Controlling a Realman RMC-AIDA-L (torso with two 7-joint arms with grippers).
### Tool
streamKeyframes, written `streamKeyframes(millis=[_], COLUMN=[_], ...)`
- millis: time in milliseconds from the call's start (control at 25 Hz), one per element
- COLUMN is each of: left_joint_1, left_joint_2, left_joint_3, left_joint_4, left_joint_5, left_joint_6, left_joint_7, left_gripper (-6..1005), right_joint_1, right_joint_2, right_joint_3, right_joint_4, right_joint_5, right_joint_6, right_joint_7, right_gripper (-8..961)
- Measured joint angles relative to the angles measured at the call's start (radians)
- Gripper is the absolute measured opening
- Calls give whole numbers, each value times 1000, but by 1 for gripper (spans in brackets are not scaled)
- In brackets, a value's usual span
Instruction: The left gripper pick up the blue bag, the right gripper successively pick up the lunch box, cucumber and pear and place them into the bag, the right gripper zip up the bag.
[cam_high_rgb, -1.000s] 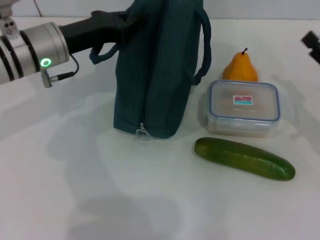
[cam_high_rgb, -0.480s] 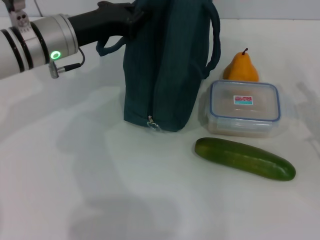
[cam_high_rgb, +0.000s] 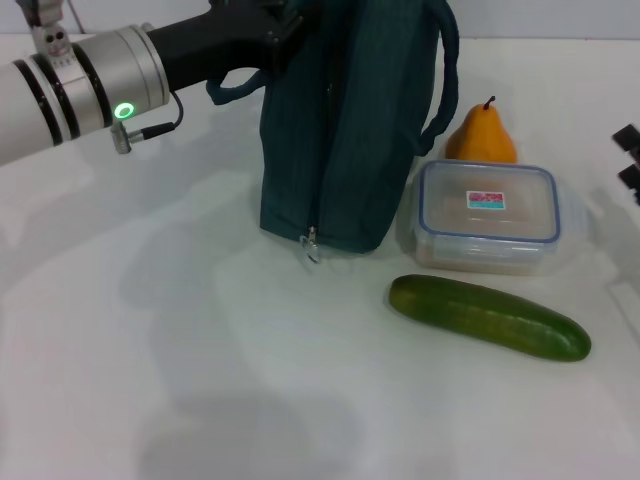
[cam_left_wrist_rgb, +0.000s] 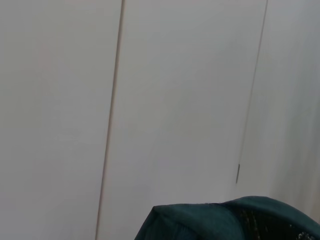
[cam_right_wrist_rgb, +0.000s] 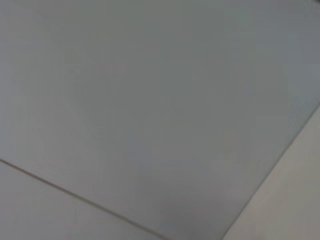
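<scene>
Now left gripper (cam_high_rgb: 268, 30) grips one blue bag (cam_high_rgb: 340, 150); one lunch box (cam_high_rgb: 488, 215), cucumber (cam_high_rgb: 488, 317), pear (cam_high_rgb: 481, 135) beside

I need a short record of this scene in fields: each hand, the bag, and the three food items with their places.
left hand: at the top of the blue bag, holding it upright
right hand: at the table's right edge, moving down, open
lunch box: on the table, right of the bag, lid on
pear: behind the box
cucumber: lying in front of the box

Lab-like test bench: bare white tabletop (cam_high_rgb: 200, 380), plain white wall panels (cam_left_wrist_rgb: 175, 100)
</scene>
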Motion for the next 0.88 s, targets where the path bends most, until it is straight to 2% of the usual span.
streamKeyframes(millis=[880], left_joint_1=[-3], left_joint_2=[2], left_joint_3=[39], left_joint_4=[8], left_joint_5=[-45], left_joint_6=[3], left_joint_7=[3], left_gripper=[46], right_joint_1=[34], right_joint_2=[0], right_joint_3=[-2], right_joint_4=[3], right_joint_5=[-167], right_joint_6=[14], right_joint_7=[58], right_gripper=[883])
